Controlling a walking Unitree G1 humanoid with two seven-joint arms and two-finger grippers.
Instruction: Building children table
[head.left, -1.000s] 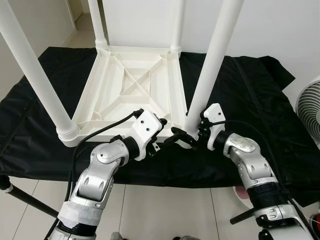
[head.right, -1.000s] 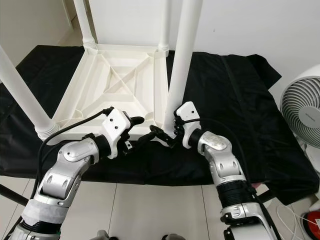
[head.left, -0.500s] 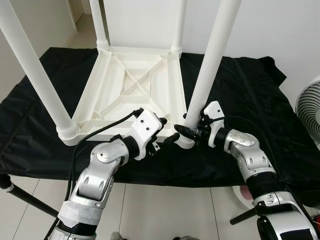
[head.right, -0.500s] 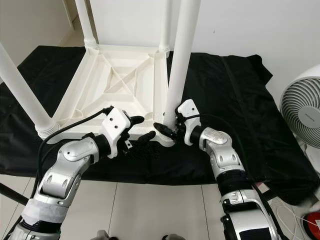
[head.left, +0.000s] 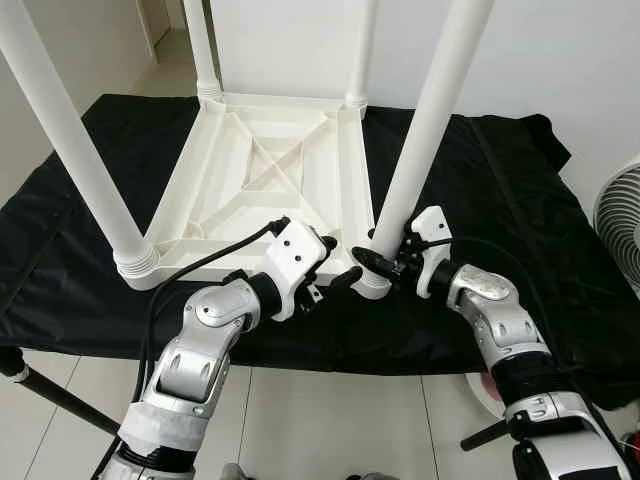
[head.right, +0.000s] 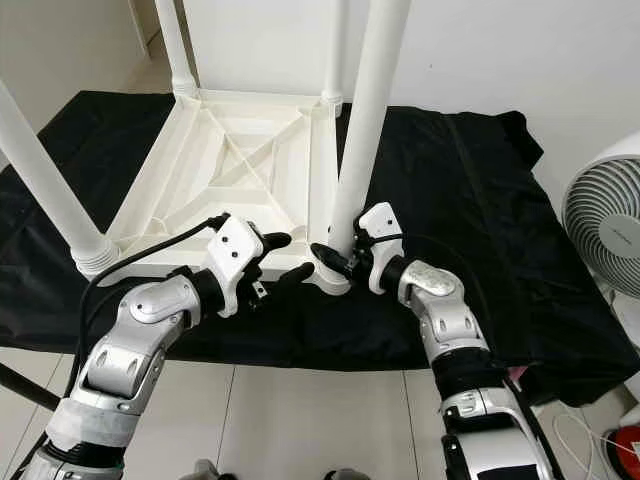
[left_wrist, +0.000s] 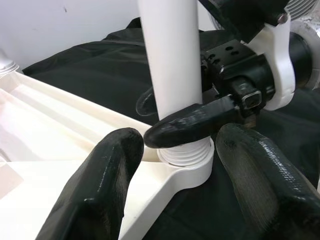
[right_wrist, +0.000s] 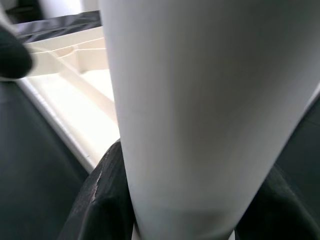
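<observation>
Lying upside down on the black cloth (head.left: 520, 190) over the counter, the white children's table (head.left: 270, 180) points its legs upward in the head views, and the right pincer (head.left: 378, 262) is clamped on the base of the near right leg (head.left: 420, 140) while the left pincer (head.left: 335, 262) hovers just beside that corner, fingers apart. From the left wrist, its two spread fingers (left_wrist: 100, 190) frame the leg's threaded collar (left_wrist: 182, 155), one right finger lying across the front. From the right wrist, the leg sits between both dark fingers (right_wrist: 105, 200).

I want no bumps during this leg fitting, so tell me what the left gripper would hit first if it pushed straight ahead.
Probably the right gripper's finger across the near-right table leg, just above the corner socket. The left gripper is open and aimed there; depth is unclear.
</observation>
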